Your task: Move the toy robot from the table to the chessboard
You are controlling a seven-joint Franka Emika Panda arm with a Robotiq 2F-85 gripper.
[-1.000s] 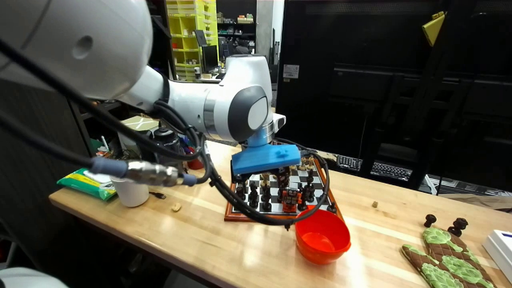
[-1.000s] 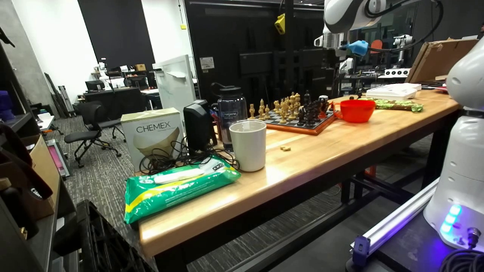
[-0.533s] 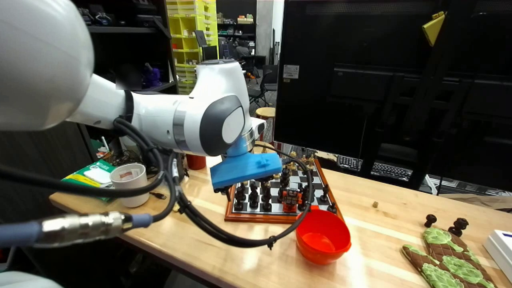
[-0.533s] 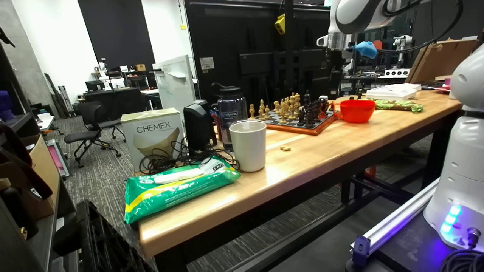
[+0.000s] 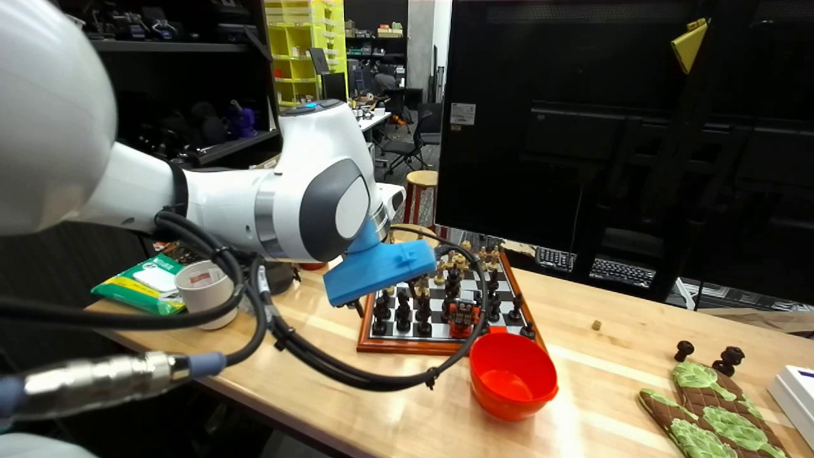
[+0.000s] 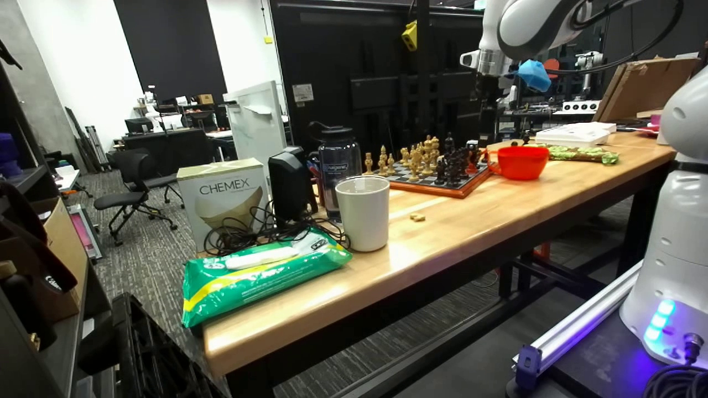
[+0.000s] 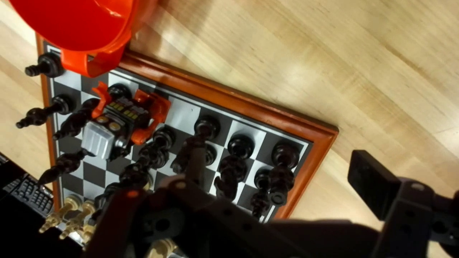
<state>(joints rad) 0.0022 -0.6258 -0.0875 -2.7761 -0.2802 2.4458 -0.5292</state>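
Observation:
The toy robot, red and black with a silver head, stands upright on the chessboard in the wrist view (image 7: 123,120). It also shows in both exterior views (image 5: 462,318) (image 6: 472,157), among dark pieces near the board's edge. The chessboard (image 7: 229,95) has a reddish-brown frame (image 5: 407,346) (image 6: 462,192) and lies on the wooden table (image 5: 381,397). My gripper (image 7: 283,173) is open and empty above a board corner, apart from the toy robot. Its jaws are mostly hidden behind the blue cover in an exterior view and dark against the background in another.
A red bowl (image 5: 512,375) stands beside the board, its handle over the frame near the toy robot. Dark and pale chess pieces crowd the board. A white mug (image 6: 362,213), a dark bottle (image 6: 338,166), a wipes pack (image 6: 265,276) and a patterned mitt (image 5: 712,413) lie around.
The arm has swung left in an exterior view, away from the toy robot, and the blue cover has tilted. The toy robot, board and bowl have stayed in place.

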